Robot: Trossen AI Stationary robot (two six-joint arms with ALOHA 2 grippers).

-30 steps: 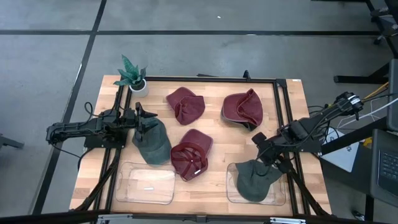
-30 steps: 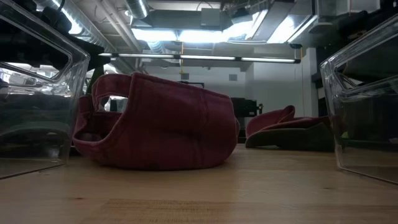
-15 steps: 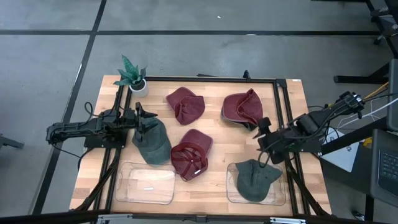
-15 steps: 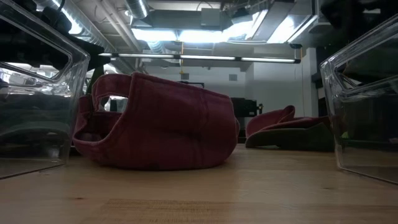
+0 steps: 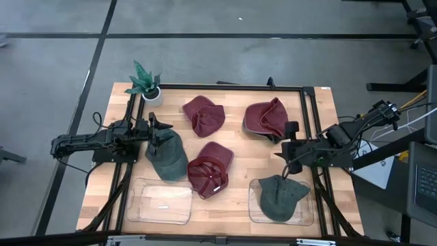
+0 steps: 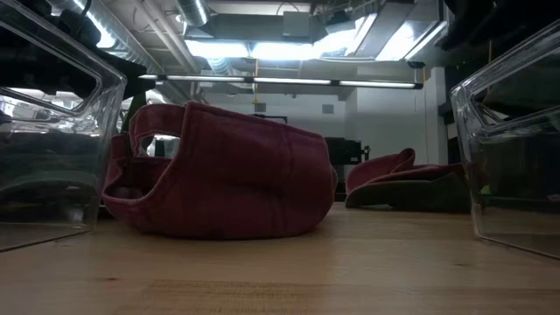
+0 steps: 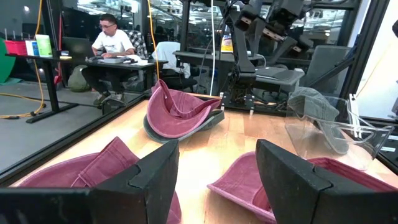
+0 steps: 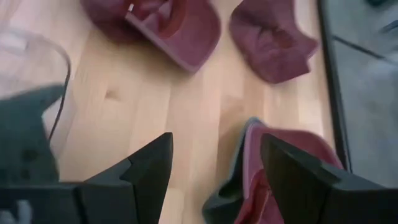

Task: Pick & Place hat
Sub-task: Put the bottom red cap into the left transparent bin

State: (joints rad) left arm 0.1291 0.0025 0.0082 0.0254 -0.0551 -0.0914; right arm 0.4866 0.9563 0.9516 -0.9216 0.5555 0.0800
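Observation:
A dark green hat [image 5: 280,197] lies in the clear bin [image 5: 254,212] on the table's near right. My right gripper [image 5: 287,146] is open and hovers just beyond that bin's far edge, holding nothing; in the right wrist view its fingers frame wood and part of a green-brimmed red hat. A second green hat [image 5: 168,157] rests crown-up on the table at the left. My open left gripper [image 5: 157,131] stands at that hat's far-left edge. Three red hats lie on the wood: one in the middle [image 5: 209,169], two toward the far side [image 5: 203,115] [image 5: 266,118].
A second clear bin [image 5: 160,201] sits near left. A small potted plant [image 5: 145,83] stands at the far left corner. A black frame [image 5: 232,87] runs round the tabletop. In the low view the middle red hat [image 6: 227,175] lies between both bins' walls. A person sits in the room behind [image 7: 115,38].
My right gripper has drawn back from over the near right bin, moving up and toward the table's far edge. The green hat has stayed behind, lying in that bin. The left arm and the other hats have kept still.

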